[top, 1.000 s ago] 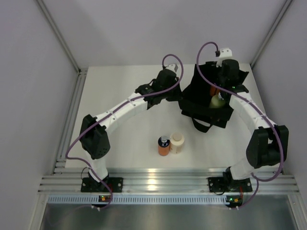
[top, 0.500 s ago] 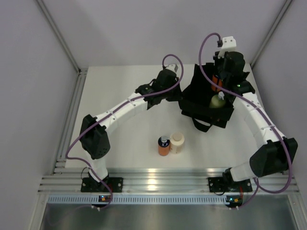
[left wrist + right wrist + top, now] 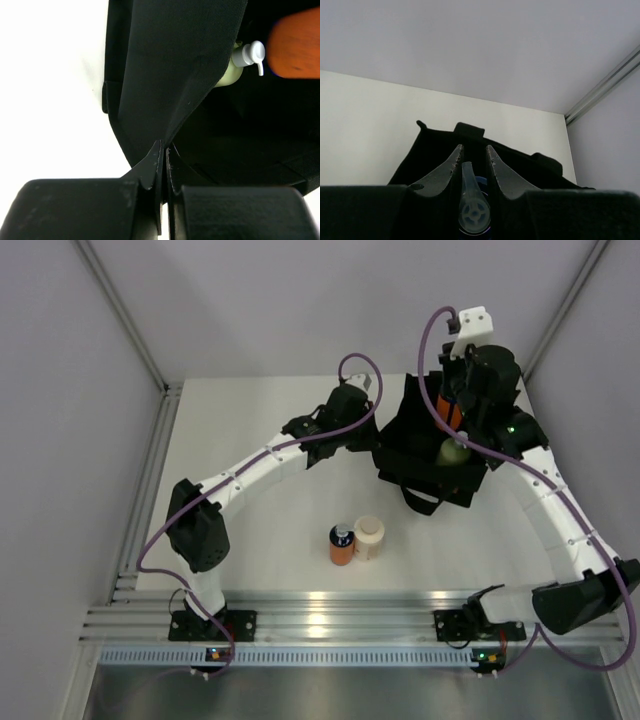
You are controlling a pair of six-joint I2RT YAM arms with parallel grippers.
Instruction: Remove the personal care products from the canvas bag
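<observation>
Right gripper (image 3: 456, 402) clamping shut on orange bottle (image 3: 295, 47), holding it over canvas bag (image 3: 170, 65) opening. Left gripper (image 3: 162, 152) pinching bag side wall, jaws closed. Pump bottle (image 3: 230, 72) sitting inside bag. Second orange bottle (image 3: 341, 545) and beige cylinder (image 3: 368, 537) standing side by side on table (image 3: 250, 430).

this looks like a robot lab. a white table (image 3: 275, 530) sits inside plain grey walls (image 3: 70, 390). silver metal rails (image 3: 340, 622) run along the near edge of the table, and two white robot arms (image 3: 250, 472) are bolted there, side by side.
</observation>
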